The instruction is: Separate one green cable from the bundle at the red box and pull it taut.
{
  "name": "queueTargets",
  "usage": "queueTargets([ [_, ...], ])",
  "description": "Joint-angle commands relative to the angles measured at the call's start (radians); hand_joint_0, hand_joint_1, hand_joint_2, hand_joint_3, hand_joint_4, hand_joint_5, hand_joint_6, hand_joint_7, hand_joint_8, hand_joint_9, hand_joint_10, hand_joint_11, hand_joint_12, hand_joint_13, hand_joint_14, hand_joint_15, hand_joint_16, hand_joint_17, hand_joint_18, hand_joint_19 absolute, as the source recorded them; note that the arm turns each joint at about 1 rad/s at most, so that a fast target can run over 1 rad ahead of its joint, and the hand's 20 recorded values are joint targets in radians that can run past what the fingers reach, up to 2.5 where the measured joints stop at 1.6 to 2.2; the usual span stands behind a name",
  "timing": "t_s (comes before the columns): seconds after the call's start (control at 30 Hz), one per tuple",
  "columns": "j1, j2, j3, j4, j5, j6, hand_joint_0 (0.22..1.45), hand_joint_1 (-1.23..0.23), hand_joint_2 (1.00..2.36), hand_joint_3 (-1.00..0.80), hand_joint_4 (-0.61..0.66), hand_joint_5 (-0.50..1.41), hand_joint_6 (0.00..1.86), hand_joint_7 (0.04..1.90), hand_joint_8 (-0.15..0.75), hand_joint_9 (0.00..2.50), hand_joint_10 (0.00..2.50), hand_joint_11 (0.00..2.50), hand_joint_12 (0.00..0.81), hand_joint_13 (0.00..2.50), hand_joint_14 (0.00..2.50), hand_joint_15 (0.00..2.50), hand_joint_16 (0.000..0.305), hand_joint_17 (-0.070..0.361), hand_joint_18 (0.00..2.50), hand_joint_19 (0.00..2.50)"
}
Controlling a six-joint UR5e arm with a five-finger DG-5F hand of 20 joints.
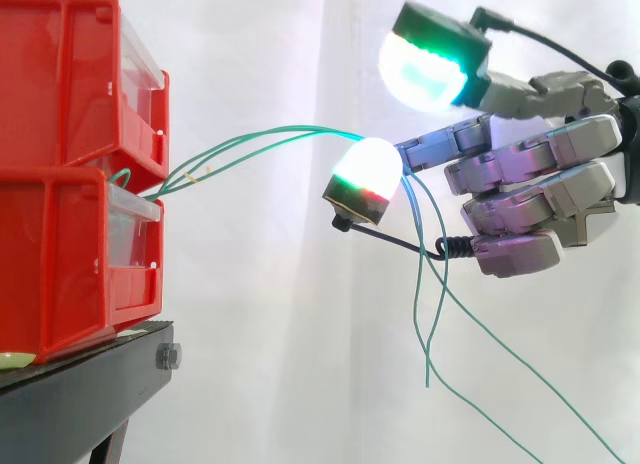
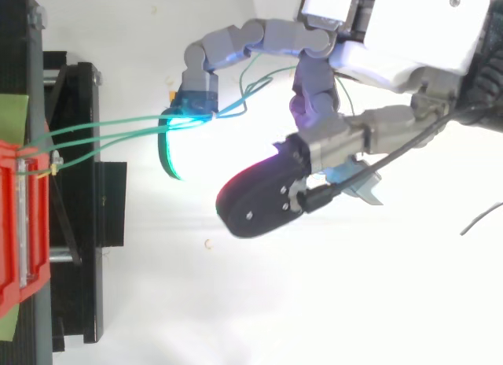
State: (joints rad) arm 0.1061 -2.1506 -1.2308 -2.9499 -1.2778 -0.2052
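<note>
Progress partial at best. Hooks green cables [image 1: 270, 136] over one curled finger, just behind its glowing pad [image 1: 368, 169], with thumb spread well above and no pinch; hand [image 1: 540, 174] otherwise half curled. Leaves the cables running from the gap between the stacked red boxes [image 1: 60, 164] on the black stand [image 1: 70, 394], arching slackly across, then dangling below the hand. Carries more than one strand, so apparently none singled out yet. Needs separating, then pulling taut.

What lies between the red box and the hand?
Only green cables arch through open air from the red box to the hand; both the side and top views show it.
</note>
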Motion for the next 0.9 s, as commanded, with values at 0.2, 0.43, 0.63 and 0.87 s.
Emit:
queueTargets([
  [0.2,0.000,0.000,0.001,0.000,0.000,0.000,0.67,-0.83,1.02,-0.23,0.04,0.14,0.50,1.23,0.119,2.29,0.02,0.52,0.419,1.83,0.02,0.76,0.069,0.155,1.84,0.73],
  [0.43,0.001,0.000,0.001,0.000,0.000,0.000,0.43,-0.54,1.00,-0.50,0.07,0.15,0.50,1.27,0.148,2.30,0.02,0.43,0.451,1.87,0.02,0.69,0.082,0.184,1.92,0.64],
  [0.63,0.001,0.000,0.001,0.000,0.000,0.000,0.44,-0.42,1.00,-0.50,0.06,0.15,0.50,1.27,0.147,2.30,0.02,0.42,0.453,1.87,0.02,0.69,0.081,0.182,1.91,0.66],
  [0.87,0.001,0.000,-0.001,-0.002,0.000,0.000,0.71,-0.63,1.00,-0.46,0.00,0.15,0.50,1.25,0.102,2.29,0.02,0.56,0.423,1.80,0.02,0.72,0.061,0.138,1.66,0.77],
])
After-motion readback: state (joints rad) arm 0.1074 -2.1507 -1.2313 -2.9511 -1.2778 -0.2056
